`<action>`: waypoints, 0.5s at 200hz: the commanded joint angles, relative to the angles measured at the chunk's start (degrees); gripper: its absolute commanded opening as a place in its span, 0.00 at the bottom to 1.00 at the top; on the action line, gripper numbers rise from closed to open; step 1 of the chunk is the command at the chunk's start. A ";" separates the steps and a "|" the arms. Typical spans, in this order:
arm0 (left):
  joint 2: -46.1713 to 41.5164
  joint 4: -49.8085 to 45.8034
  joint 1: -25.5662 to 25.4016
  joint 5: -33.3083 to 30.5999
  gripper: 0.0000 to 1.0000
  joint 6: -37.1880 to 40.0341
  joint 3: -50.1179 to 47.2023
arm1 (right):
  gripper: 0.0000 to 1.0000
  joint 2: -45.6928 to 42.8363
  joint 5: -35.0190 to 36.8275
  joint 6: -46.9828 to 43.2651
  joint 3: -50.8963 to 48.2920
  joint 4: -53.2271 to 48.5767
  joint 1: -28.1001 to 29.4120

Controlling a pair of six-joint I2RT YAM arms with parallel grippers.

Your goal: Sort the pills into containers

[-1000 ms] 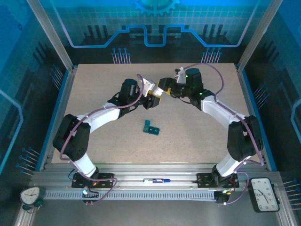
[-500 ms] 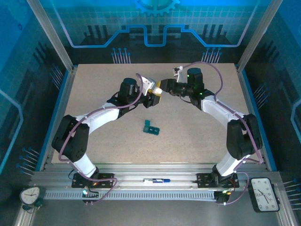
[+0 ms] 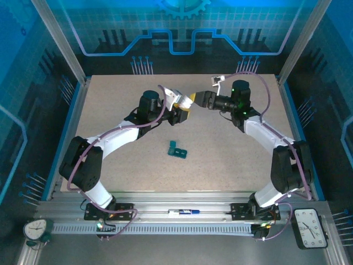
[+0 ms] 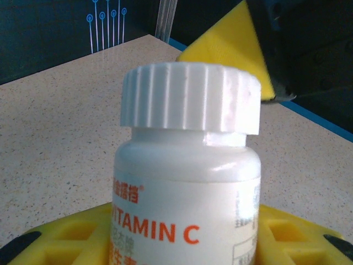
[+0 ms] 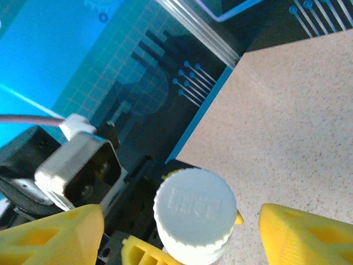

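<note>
Your left gripper (image 3: 180,109) is clamping white-capped bottle (image 4: 186,182) by body. Your right gripper (image 5: 182,214) is just short of cap (image 5: 194,207), jaws spread wide, touching nothing. Pill box (image 3: 177,149) is lying on table (image 3: 110,99), well apart from both grippers.

Reading "VITAMIN C" in orange capitals on the white bottle (image 4: 187,204) label, beneath small orange Chinese characters; embossed marks on its cap (image 5: 194,212) staying illegible.

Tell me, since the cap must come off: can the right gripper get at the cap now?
Probably yes: the right gripper stands open just short of the cap, not yet around it, and the left gripper holds the bottle lower down.
</note>
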 commanded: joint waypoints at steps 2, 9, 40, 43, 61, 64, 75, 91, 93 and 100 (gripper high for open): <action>-1.37 0.96 -0.15 0.71 0.00 0.41 0.01 | 0.75 -1.68 5.07 5.16 1.10 -4.74 -0.84; -1.26 0.75 -0.19 0.54 0.00 0.58 0.07 | 0.75 -1.67 6.38 5.82 2.06 -9.05 -0.79; -1.00 -0.18 -0.21 0.01 0.00 1.07 0.43 | 0.73 -1.59 12.88 7.08 6.27 -20.39 0.86; -0.93 -0.26 -0.26 -0.05 0.00 1.14 0.51 | 0.74 -1.58 13.28 7.08 6.56 -20.97 1.04; -0.79 -0.45 -0.27 0.05 0.00 1.21 0.67 | 0.73 -1.76 15.13 7.33 7.29 -22.05 2.04; -0.75 -0.46 -0.24 0.03 0.00 1.21 0.70 | 0.73 -1.69 15.37 7.42 7.49 -22.20 2.25; -0.74 -0.54 -0.37 0.05 0.00 1.16 0.71 | 0.73 -1.45 15.71 7.38 8.07 -22.63 2.70; -0.66 -0.66 -0.44 0.05 0.00 1.21 0.78 | 0.73 -0.61 15.63 7.39 9.18 -23.28 3.36; -0.66 -0.63 -0.45 0.05 0.00 1.21 0.80 | 0.73 -0.55 15.63 7.34 9.32 -23.41 3.49; -0.66 -0.72 -0.45 0.04 0.00 1.25 0.88 | 0.73 -0.20 15.58 7.29 9.66 -23.50 3.86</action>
